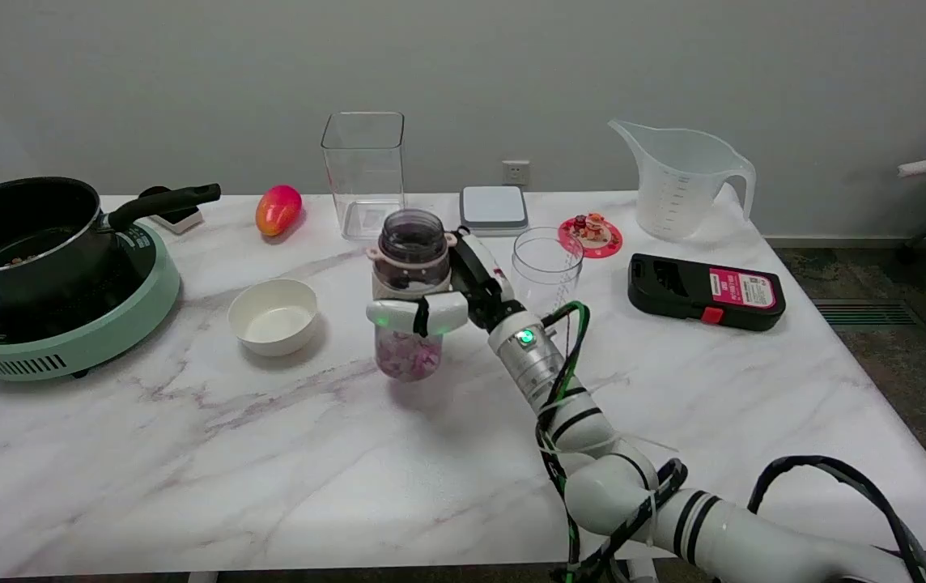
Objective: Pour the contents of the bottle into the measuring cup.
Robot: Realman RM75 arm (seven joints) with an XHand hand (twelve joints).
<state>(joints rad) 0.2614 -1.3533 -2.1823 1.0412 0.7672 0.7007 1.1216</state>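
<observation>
I see a white marbled tabletop (188, 453). I take the small white bowl (273, 316) as my landmark. Left of it sits a green cooker (66, 332) carrying a black pot (22, 239), its handle pointing toward the bowl's side. Beyond the bowl, near the wall, lies a red-and-yellow mango (278, 209), and right of that stands a tall clear square container (363, 174). Further right along the back edge rests a flat grey-and-white scale (494, 208), then a round red coaster (590, 236) with small figures on it. Far to the bowl's right lies a black case (704, 292) with a pink label.
</observation>
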